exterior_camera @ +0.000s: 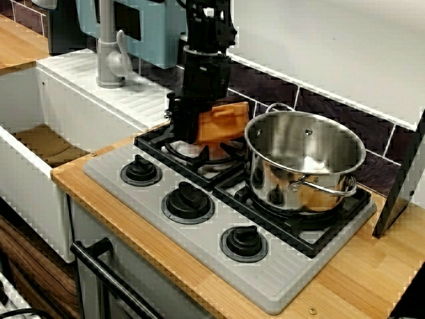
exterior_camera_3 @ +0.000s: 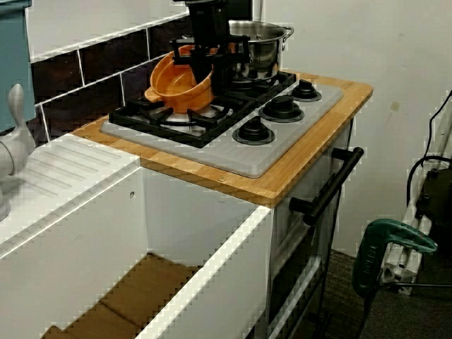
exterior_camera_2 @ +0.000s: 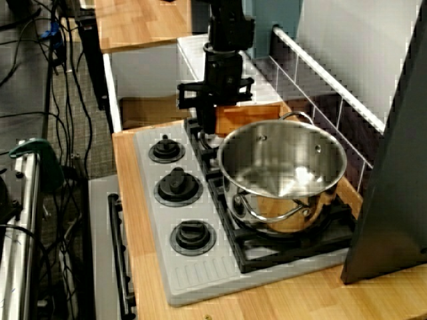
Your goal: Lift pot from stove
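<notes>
The small orange pot (exterior_camera: 222,123) hangs tilted over the back-left burner of the grey stove (exterior_camera: 199,249). In the side view the orange pot (exterior_camera_3: 176,85) has its mouth turned up and to the left, with its low edge just above or on the black grate; I cannot tell which. My black gripper (exterior_camera: 192,126) comes straight down and is shut on the pot's rim. It also shows in the other views (exterior_camera_2: 212,119) (exterior_camera_3: 212,62). The pot shows as an orange edge (exterior_camera_2: 243,119) behind the steel pot.
A large shiny steel pot (exterior_camera: 302,159) stands on the right burner, close beside the orange pot. Three black knobs (exterior_camera: 188,201) line the stove's front. A white sink (exterior_camera: 40,126) and grey faucet (exterior_camera: 109,56) lie left. A dark panel (exterior_camera_2: 393,167) stands right.
</notes>
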### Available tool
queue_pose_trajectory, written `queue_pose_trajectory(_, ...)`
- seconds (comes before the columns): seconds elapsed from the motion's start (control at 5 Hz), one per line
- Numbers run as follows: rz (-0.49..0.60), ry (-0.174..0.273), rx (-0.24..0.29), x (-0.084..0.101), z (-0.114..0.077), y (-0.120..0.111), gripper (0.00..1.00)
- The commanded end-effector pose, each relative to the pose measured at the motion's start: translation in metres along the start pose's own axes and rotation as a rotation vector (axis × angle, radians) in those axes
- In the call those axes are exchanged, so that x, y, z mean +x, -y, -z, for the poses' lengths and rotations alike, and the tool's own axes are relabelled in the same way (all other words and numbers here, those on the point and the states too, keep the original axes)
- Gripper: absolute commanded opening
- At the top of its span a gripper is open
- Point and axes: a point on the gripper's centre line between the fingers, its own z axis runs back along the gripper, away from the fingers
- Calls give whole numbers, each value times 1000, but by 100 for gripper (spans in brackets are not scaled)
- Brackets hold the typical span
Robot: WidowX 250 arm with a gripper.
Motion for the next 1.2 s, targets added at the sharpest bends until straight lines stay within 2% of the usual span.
queue_pose_trajectory(0.0, -9, 13, 69, -19, -45, 13, 0)
queue_pose_trajectory(0.2, -17, 28, 83, -24, -49, 22, 0)
queue_pose_trajectory(0.6, -15, 43, 109, -35, -71, 37, 0)
queue_pose_trajectory(0.8, -11, 34, 146, -36, -83, 47, 0)
queue_pose_trajectory(1.0, 4, -18, 220, -31, -90, 58, 0)
